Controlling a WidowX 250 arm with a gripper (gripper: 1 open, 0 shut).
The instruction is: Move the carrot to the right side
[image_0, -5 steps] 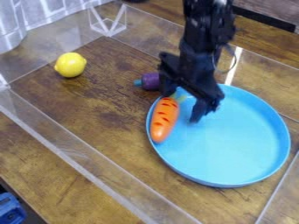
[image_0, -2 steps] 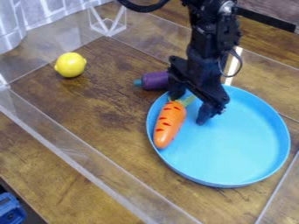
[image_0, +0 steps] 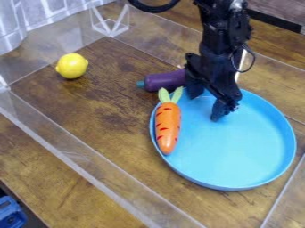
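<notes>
The wooden tabletop (image_0: pixel 71 125) runs out of view everywhere but at the lower left corner, and clear plastic walls (image_0: pixel 66 151) fence it in — their edges are faint and hard to trace. On it sits a round blue plate (image_0: pixel 244 151), its far rim partly covered by the black robot arm (image_0: pixel 220 40), whose upper part is cut off at the top of the frame. The end effector (image_0: pixel 210 100) points steeply down over the plate's upper left part with its two fingers spread wide and nothing between them; whether the fingertips touch the plate cannot be told. The carrot (image_0: pixel 166 126) lies on the plate's left edge, green top toward the far side, pointed tip toward the near side — just beside the end effector, to its left and slightly nearer the camera, apart from the fingers. A yellow lemon (image_0: pixel 71 65) rests well off to the left. A purple eggplant (image_0: pixel 159 83) lies behind the carrot, its right end hidden by the arm
</notes>
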